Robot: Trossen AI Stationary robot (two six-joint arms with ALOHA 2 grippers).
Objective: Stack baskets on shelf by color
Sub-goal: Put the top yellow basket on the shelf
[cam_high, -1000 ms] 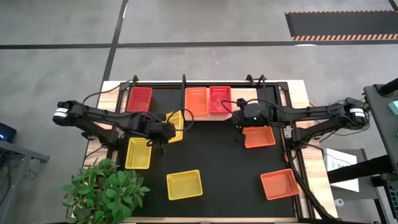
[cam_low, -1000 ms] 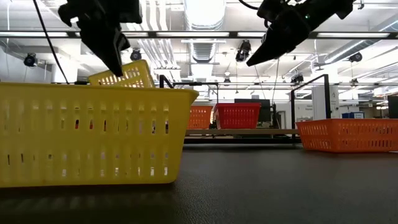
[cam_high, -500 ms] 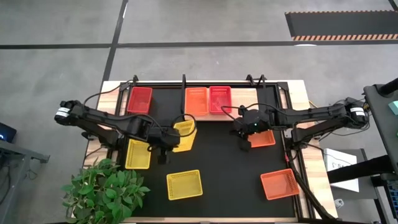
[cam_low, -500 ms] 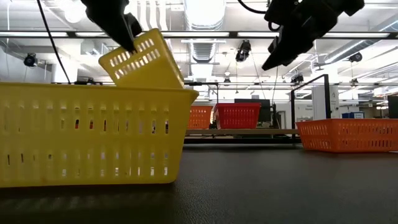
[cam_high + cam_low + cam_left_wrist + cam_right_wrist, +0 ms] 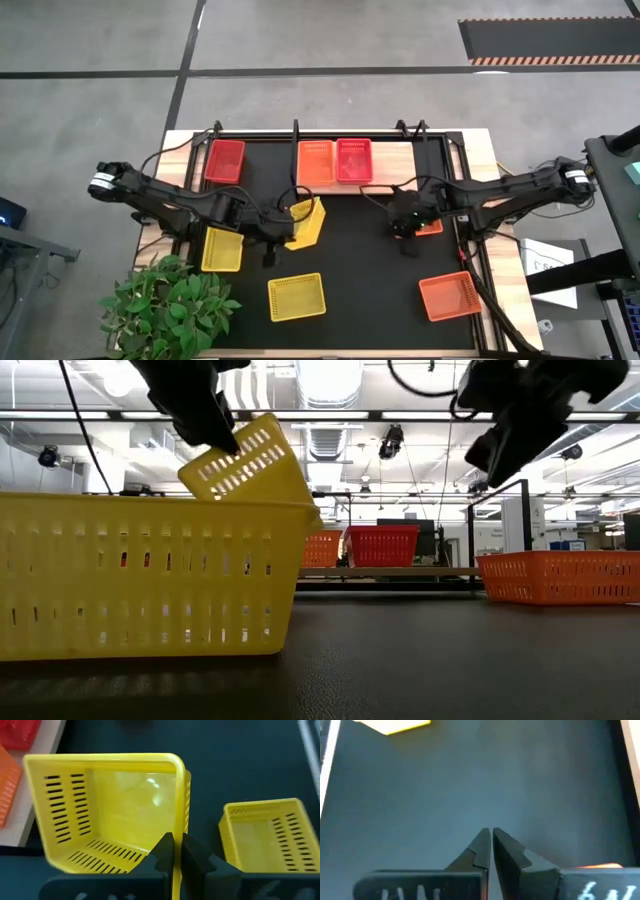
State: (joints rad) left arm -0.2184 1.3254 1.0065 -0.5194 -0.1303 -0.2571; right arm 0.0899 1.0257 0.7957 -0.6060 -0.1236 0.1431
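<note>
Roughly a third done, by my reckoning. A red basket sits alone on the black mat toward the left; on the shelf [image 5: 400, 160] along the table's far edge sit two baskets: an orange basket [image 5: 316, 162] and a second red basket [image 5: 354, 160] touching side by side near the middle. No yellow there yet. Left gripper [image 5: 283, 218] is pinched shut on the rim of a tilted yellow basket [image 5: 306, 220], held clear of the black mat [image 5: 360, 260]. Right gripper [image 5: 404, 222] has its fingers closed on nothing, hovering beside a loose orange basket [image 5: 431, 227]. Left to place: red basket at far left, yellow basket at left edge [image 5: 222, 248], yellow basket near front [image 5: 296, 296], orange basket at front right [image 5: 450, 296]. The two reds sit apart, likely need consolidating.
</note>
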